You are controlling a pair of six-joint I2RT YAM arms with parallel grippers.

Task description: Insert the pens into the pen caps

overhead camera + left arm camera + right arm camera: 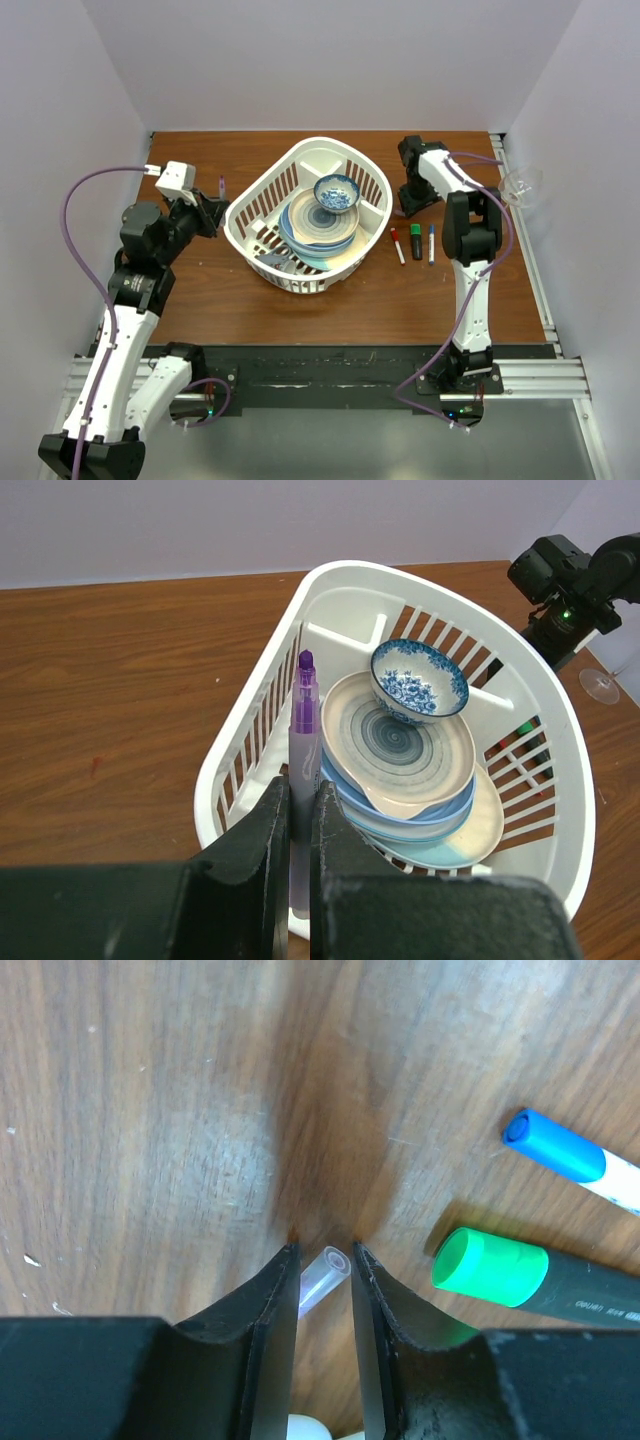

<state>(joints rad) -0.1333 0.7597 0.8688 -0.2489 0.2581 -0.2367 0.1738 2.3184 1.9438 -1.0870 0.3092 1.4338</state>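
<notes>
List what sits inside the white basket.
A stack of plates with a blue-patterned bowl on top, plus an unclear grey shape beside it. The basket floor underneath is hidden.

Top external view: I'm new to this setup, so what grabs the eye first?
The white basket, stacked with plates and a blue-patterned bowl, fills the middle. Left of it, the left gripper clamps a purple pen. On the right, the right gripper brackets a clear cap.

Left gripper [300, 825], raised, pinches a purple pen [304, 730] upright; right gripper [325, 1255] points straight down, jaws narrowly flanking a clear cap [322, 1276].
</notes>
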